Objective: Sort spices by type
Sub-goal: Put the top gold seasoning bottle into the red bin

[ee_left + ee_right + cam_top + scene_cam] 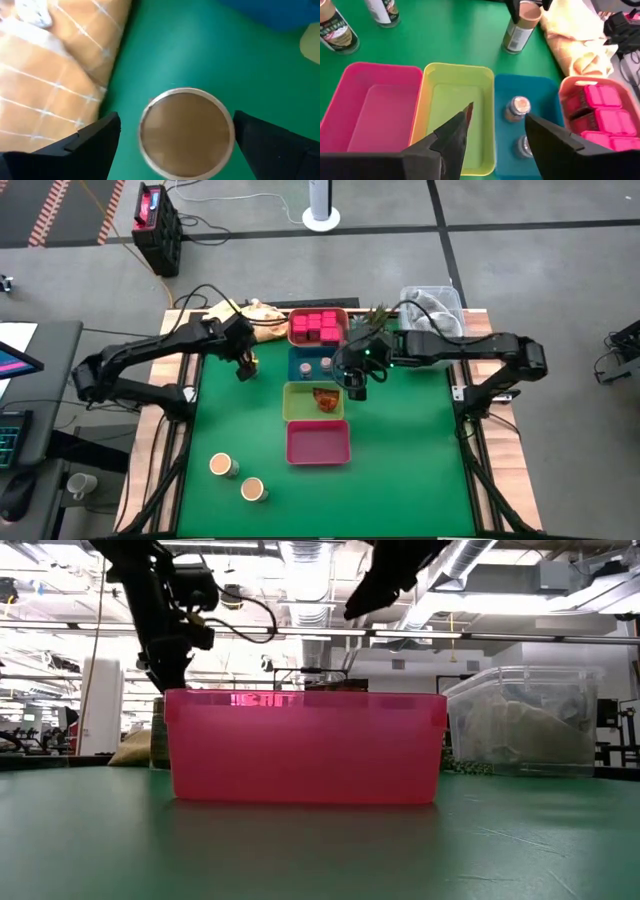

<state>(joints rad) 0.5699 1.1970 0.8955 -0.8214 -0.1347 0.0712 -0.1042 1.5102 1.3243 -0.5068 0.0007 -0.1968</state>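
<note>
Tan-topped jar (186,132) stands clear between spread fingers; cloth (55,65) crowds 1 side.

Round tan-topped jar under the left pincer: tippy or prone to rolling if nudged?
The jar stands upright, taller than wide, so a high push may tip it. Round body: likely rolls once down. The open left pincer straddles its lid.

green table (410,450), four trays (318,442), jars (222,466)
</note>
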